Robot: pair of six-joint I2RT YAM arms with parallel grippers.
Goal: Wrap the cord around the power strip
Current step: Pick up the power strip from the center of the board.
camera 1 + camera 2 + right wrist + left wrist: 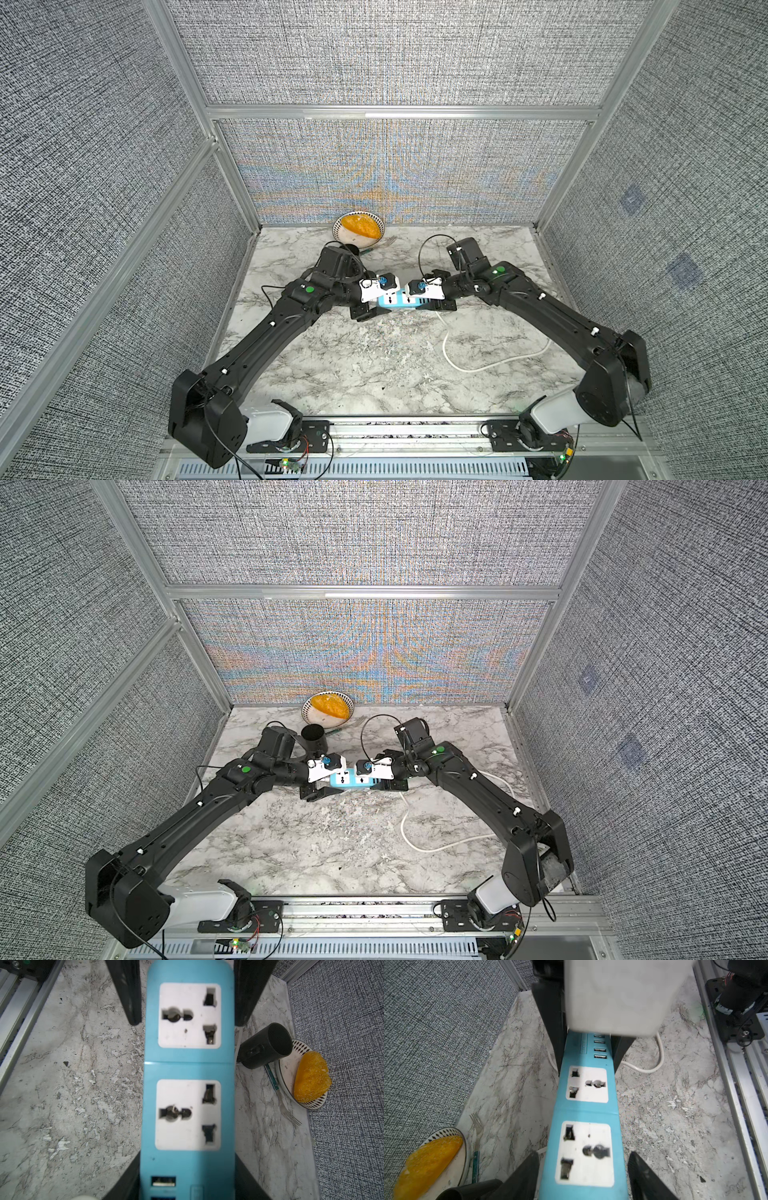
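Note:
The light-blue power strip point(392, 300) point(345, 780) is held up in the air over mid-table, between my two arms, socket faces up. My right gripper point(415, 300) point(187, 1157) is shut on its USB end, both fingers pressed against its sides. My left gripper point(380, 302) point(584, 1154) straddles the other end, open, with a thin gap on each side of the power strip point(583, 1109). The white cord point(444, 347) point(403, 829) leaves the strip near my right gripper and loops loose over the table toward the right arm. Its plug is hidden.
A patterned bowl point(353, 240) holding an orange piece of food point(363, 224) stands at the back wall. A black cup point(313, 737) and a fork point(286, 1109) lie beside it, just behind the left wrist. Fabric walls close three sides; a metal rail point(415, 432) runs along the front.

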